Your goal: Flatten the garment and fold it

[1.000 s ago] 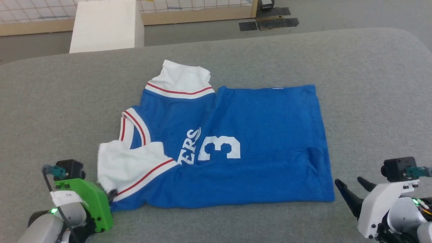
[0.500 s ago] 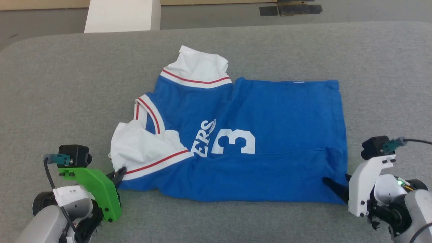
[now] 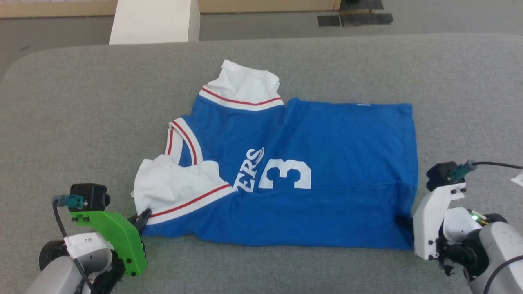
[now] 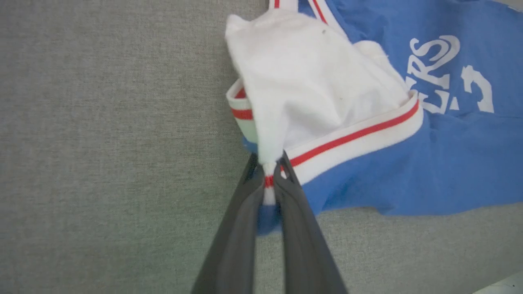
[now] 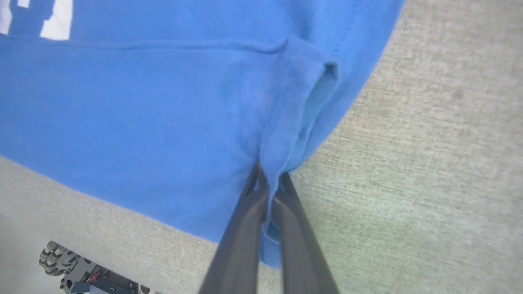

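1. The garment is lying nearly flat in the middle of the gray worktop.
2. The left gripper is pinching the near white sleeve corner tight.
3. The right gripper is squeezing the near blue hem corner tight.
4. Both are holding near corners, probably so they can be pulling that near edge straight for a fold.
5. The garment's long side is running left to right, with the neck pointing to the robot's left and the hem to its right.

White "ERS" and a "3" — printed on the blue garment chest
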Motion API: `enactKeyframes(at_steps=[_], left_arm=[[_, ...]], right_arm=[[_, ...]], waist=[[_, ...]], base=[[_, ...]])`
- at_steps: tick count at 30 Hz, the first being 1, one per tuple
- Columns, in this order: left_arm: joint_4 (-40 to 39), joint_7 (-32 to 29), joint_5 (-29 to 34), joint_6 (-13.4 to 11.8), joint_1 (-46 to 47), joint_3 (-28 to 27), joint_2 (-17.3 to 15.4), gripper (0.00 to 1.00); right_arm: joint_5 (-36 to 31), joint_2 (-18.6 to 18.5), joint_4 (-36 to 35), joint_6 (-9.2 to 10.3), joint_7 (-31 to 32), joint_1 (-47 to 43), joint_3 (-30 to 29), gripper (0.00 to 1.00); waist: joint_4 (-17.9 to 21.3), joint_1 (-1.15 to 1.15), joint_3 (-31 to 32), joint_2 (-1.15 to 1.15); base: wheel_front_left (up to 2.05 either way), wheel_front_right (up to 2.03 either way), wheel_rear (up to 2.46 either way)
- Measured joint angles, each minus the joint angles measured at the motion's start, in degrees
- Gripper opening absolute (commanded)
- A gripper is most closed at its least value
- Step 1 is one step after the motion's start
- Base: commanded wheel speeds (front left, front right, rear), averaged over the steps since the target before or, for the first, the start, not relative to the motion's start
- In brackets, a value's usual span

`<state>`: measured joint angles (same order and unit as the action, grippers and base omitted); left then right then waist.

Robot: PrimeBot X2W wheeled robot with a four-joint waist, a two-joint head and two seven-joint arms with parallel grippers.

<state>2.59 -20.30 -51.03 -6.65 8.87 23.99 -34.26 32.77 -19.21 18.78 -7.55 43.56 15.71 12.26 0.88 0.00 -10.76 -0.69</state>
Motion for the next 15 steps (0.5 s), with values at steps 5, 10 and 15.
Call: enactKeyframes(at_steps=[5,10,15], left_arm=[[-0.53,1.19,0.03,-0.49,-1.81,-0.1,-0.3,0.0],[-1.83,2.01,-1.0,-1.09,-5.27,-0.9,-0.45,0.0],[-3.69,2.99,-1.81,-3.12,-10.89,-1.93,-0.79,0.0]], right_arm=[[0.0,-0.2,-0.86,0.0,-3.04,-0.88,2.05,0.0],[0.02,-1.52,-2.75,0.0,-4.86,-2.6,2.7,0.0],[0.07,-2.24,-5.27,0.0,-5.26,-5.78,2.58,0.0]], waist=[[0.21,0.0,2.82,0.0],[0.29,0.0,6.48,0.0],[0.25,0.0,10.0,0.0]], base=[[0.0,0.0,0.0],[0.0,0.0,0.0],[0.0,0.0,0.0]])
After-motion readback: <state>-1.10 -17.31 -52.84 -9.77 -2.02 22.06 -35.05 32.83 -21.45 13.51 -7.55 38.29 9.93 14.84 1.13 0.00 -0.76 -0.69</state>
